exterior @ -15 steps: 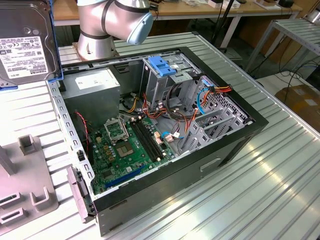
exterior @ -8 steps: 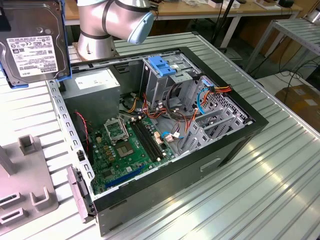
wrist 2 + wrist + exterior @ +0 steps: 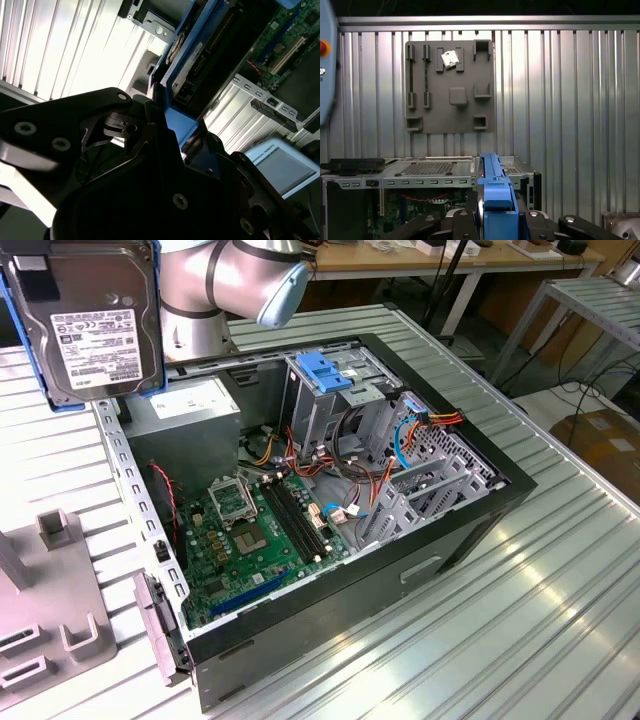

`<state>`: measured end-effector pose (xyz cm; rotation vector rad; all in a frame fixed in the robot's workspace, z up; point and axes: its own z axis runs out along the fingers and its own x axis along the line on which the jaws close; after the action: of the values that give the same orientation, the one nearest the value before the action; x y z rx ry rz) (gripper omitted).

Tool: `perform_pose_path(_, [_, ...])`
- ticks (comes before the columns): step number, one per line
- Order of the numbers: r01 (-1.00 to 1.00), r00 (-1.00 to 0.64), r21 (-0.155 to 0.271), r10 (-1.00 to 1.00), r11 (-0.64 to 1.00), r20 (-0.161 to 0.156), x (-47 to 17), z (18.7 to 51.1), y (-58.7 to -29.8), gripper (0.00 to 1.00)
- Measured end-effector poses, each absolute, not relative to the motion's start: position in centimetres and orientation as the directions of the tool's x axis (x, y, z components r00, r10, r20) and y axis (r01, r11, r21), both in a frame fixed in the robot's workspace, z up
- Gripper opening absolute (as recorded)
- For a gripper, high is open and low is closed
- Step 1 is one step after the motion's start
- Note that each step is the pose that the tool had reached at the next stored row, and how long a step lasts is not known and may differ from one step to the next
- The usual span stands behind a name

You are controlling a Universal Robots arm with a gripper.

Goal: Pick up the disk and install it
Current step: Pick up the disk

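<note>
The disk (image 3: 95, 322) hangs upright in the air at the exterior view's left, its labelled face toward that camera and its blue rails (image 3: 32, 360) framing the edges. In the first wrist view it shows edge-on (image 3: 492, 192), with the gripper (image 3: 495, 216) pinching it from both sides between black fingers (image 3: 465, 222). The second wrist view is dim where they meet, but the gripper (image 3: 177, 130) seems to be clamped on the rail there too. The arm (image 3: 215, 280) reaches in beside the disk. Below lies an open computer case (image 3: 400, 580) on a ribbed metal table (image 3: 560, 570), with a green motherboard (image 3: 250, 530) inside and a metal drive cage (image 3: 310, 405) topped by a blue latch (image 3: 327, 370). A grey holder plate (image 3: 450, 85) lies on the table beside the case
</note>
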<state>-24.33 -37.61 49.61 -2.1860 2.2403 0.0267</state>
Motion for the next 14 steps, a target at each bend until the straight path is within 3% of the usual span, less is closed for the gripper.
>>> perform_pose_path(14, [-1.000, -0.025, 0.004, -0.999, 0.024, -0.020, -20.8, 49.5, -37.6, 0.37])
